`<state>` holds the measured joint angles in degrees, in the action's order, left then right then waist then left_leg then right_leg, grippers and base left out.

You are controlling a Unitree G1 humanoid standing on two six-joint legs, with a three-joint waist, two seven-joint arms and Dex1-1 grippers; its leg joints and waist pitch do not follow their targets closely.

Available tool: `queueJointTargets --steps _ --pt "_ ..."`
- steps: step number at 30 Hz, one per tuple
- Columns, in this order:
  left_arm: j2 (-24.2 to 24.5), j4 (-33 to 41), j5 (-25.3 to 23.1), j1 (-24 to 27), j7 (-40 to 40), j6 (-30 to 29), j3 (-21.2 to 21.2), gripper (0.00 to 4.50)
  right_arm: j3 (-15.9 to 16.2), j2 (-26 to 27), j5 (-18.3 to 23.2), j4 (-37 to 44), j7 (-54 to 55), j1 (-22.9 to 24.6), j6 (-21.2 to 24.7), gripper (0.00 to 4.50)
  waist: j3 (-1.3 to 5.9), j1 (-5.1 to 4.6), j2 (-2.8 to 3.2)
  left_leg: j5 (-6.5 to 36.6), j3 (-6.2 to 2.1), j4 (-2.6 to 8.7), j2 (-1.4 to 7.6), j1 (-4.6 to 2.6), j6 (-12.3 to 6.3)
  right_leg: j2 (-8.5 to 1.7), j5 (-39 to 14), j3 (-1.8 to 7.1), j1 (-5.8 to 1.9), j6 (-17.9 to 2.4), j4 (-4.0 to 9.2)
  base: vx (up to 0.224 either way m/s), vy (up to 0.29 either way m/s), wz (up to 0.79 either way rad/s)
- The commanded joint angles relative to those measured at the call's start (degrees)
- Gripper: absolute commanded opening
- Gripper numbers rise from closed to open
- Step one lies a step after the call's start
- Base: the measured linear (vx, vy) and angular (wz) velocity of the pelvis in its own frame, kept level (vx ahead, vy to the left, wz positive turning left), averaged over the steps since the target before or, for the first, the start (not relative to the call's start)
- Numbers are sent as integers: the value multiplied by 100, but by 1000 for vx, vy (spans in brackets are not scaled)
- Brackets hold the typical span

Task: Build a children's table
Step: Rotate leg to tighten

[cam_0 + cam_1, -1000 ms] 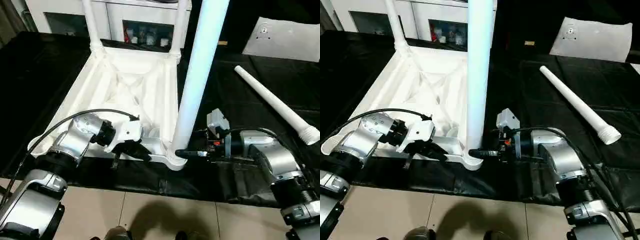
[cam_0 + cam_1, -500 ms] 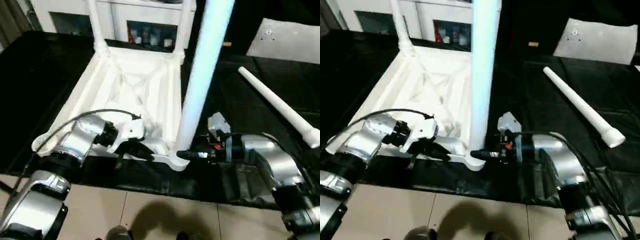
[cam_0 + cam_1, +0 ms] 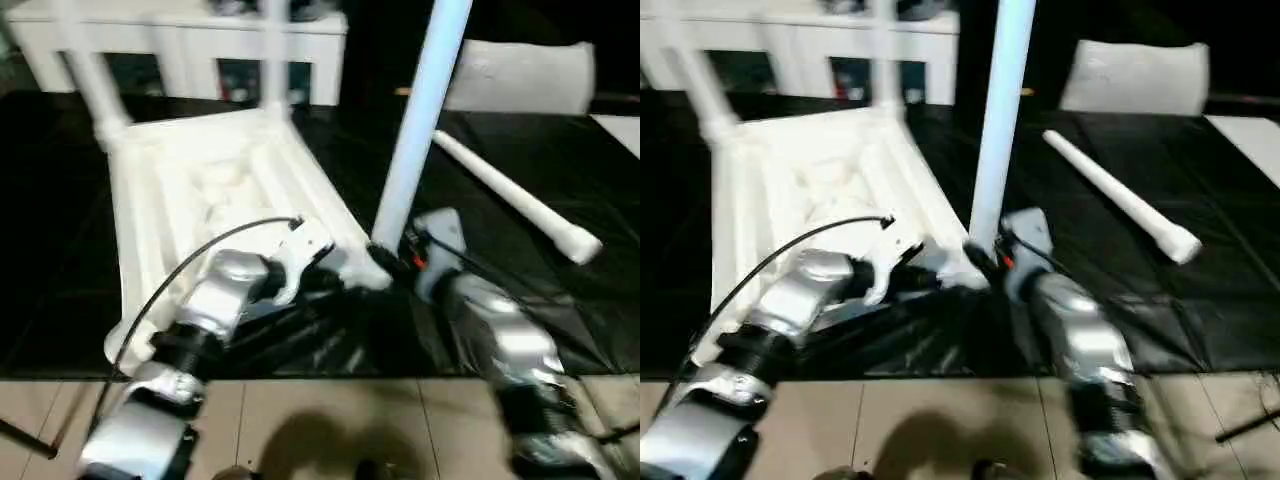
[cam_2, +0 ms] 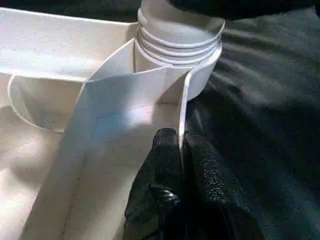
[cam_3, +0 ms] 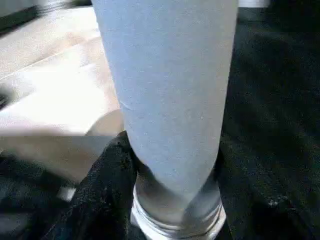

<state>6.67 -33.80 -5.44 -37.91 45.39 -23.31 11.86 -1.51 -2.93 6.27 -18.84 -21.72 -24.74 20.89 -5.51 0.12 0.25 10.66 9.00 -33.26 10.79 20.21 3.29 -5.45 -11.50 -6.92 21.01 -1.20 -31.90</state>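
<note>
Swung round on the black cloth (image 3: 60,300) since a second ago, the upturned tabletop (image 3: 180,190) is pinched at its rim by the left gripper (image 4: 181,150), while the upright leg (image 3: 415,130) is clasped at its base by the right gripper (image 3: 385,258).

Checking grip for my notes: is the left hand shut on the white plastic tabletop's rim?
Yes: the left hand pinches the white plastic tabletop's thin rim wall between its black fingers.

Light: bright from above, dark cloth (image 3: 60,250) around
Blur: both head views smeared all over
Glare: white tabletop (image 3: 190,180) washed out
Shadow: dark patch at bottom middle on floor (image 3: 330,440)
</note>
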Motion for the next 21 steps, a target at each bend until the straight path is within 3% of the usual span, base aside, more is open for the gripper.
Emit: queueJointTargets --steps 1,2,3,4,5,6,7,8,9,10,12,14,21 --pt "-567 88 124 -376 -749 153 -32 0 845 652 185 -300 -178 36 344 196 212 259 164 5136 22 1396 571 305 419 0 -1232 158 -459 -413 -765 -37 -72 26" --pt "-615 88 40 -405 -912 172 -34 0 783 798 127 -431 76 -90 267 196 272 215 -378 3334 119 167 24 -620 261 -353 -4352 575 530 32 510 -37 -72 26" --pt "-636 107 -53 -426 -1029 180 -28 0 691 951 105 -535 277 -219 100 196 277 201 -418 2225 133 -392 -164 -693 58 -574 -5632 583 681 146 828 57 -133 12" --pt "-635 112 -78 -432 -1052 186 -27 0 650 1001 109 -558 332 -260 31 196 296 237 -395 1266 -11 -319 -148 -316 -127 -783 -5826 803 294 132 774 111 -65 -41" --pt "-619 113 -88 -434 -1036 206 -20 0 603 1031 125 -559 364 -277 2 196 363 328 -292 366 -205 114 -7 257 -96 -759 -4568 754 -280 1 376 111 -65 -41" --pt "-554 108 -121 -436 -966 290 4 0 463 1112 163 -561 474 -329 -77 231 421 295 -148 533 -170 415 135 121 13 -256 -2046 561 -77 -427 146 96 7 -38" --pt "-534 108 -129 -433 -949 305 16 0 441 1122 159 -554 500 -333 -83 252 421 295 -148 533 -170 415 135 121 13 -256 -2046 561 -77 -427 146 0 0 0" --pt "-392 93 -180 -411 -823 455 98 0 335 1151 136 -502 617 -337 -117 252 426 280 -105 1208 -115 429 181 -30 19 -225 -1641 592 26 -743 171 0 0 0" --pt "-340 77 -195 -405 -780 522 126 0 316 1145 125 -486 641 -333 -125 252 428 240 -106 1630 -86 435 168 -47 9 -230 -1668 603 20 -964 192 0 0 0" --pt "-241 35 -210 -394 -650 672 170 0 279 1115 84 -452 689 -298 -159 269 421 213 -139 1815 -84 454 137 14 -13 -251 -2044 579 -32 -917 238 0 0 0" --pt "-137 -23 -183 -382 -496 842 168 0 237 1029 48 -387 731 -215 -230 290 448 211 -124 1716 -79 456 132 10 -48 -288 -2249 591 -19 -785 303 0 0 0" --pt "-37 -80 -165 -374 -363 1002 156 0 207 878 -20 -284 754 -92 -444 297 452 211 -131 1487 -67 465 144 40 -77 -278 -2022 596 -37 -768 299 0 0 0" --pt "82 -234 -104 -366 -258 1300 130 0 -86 553 -117 87 809 232 -836 351 538 233 -113 859 -29 426 163 63 -210 -271 -874 590 -118 -1106 180 0 0 0"
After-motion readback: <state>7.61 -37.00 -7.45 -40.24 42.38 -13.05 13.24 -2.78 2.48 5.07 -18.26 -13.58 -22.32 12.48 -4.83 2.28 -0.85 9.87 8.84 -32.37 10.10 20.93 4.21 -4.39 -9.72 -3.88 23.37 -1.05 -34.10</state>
